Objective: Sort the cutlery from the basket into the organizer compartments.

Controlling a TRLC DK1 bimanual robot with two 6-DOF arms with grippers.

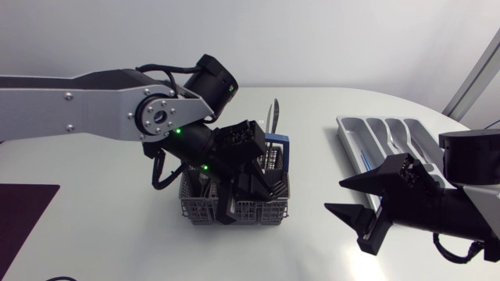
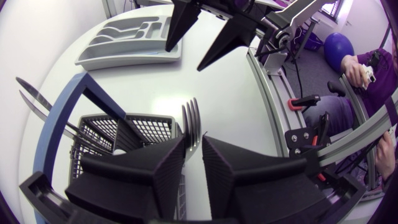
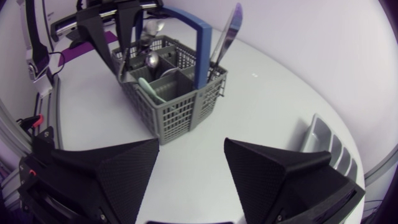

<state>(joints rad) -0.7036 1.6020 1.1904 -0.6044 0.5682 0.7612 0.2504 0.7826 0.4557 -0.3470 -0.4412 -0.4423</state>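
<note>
Left pincer sits low over the basket, wedges nearly together and, as far as you can judge, not yet clamped on the fork, whose tines poke out just ahead of the tips. There is no hold yet: the fork must still be gripped before you lift. Watch the blue handle and the upright knife close by, since either could catch the fork or the wedges on the way up. Your right pincer, wedges wide apart and holding nothing, hangs between basket and organizer, so a straight carry across risks a knock.
</note>
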